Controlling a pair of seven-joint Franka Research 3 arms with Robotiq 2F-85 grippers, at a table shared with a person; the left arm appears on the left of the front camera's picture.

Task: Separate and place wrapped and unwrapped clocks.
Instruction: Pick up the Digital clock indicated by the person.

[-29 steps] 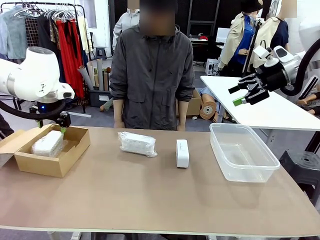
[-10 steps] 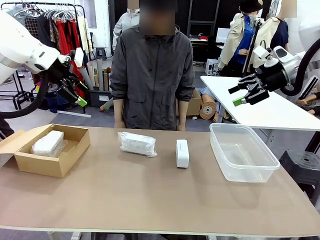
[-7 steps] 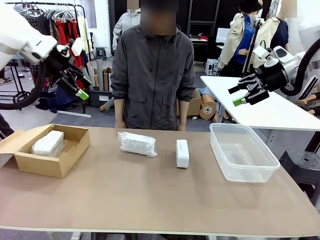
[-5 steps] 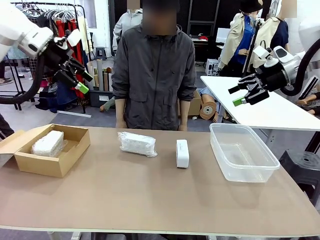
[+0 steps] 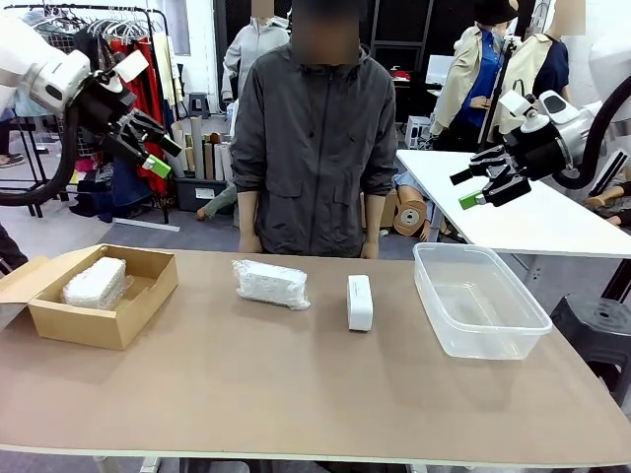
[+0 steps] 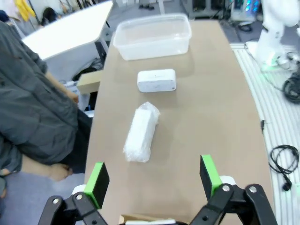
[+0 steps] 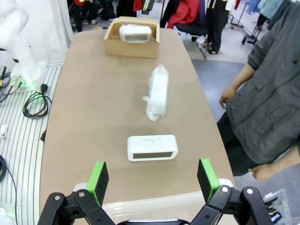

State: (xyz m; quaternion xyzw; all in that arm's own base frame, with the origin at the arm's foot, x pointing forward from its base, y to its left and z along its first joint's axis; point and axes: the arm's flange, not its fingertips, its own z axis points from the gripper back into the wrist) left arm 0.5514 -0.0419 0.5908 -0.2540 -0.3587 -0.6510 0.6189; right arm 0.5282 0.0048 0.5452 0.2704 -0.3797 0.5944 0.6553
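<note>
Bubble wrap covers two of the three white rectangular clocks. One wrapped clock (image 5: 95,283) lies inside the open brown cardboard box (image 5: 104,330) at the left end of the long brown table (image 5: 296,394). The second wrapped clock (image 5: 270,283) lies on the tabletop left of centre, near the far edge, in front of a person in a dark grey jacket (image 5: 311,128) who stands there with arms down. Near it on its right, not touching, the bare smooth white rounded-rectangular plastic clock (image 5: 360,302) rests on the table with its long side running away from the front camera. Farther right stands the clear rectangular plastic container (image 5: 532,313).

The left gripper (image 5: 163,156) hangs high in the air beyond the cardboard box. Its black fingers with green pads are spread wide and nothing is between them. In the left wrist view, the second wrapped clock, the bare clock and the container lie in a line along the table.

The right gripper (image 5: 465,189) hangs high beyond the container's far right side, jaws likewise wide apart and holding nothing. The right wrist view looks down the table past the bare clock and the second wrapped clock to the box with its wrapped clock.
</note>
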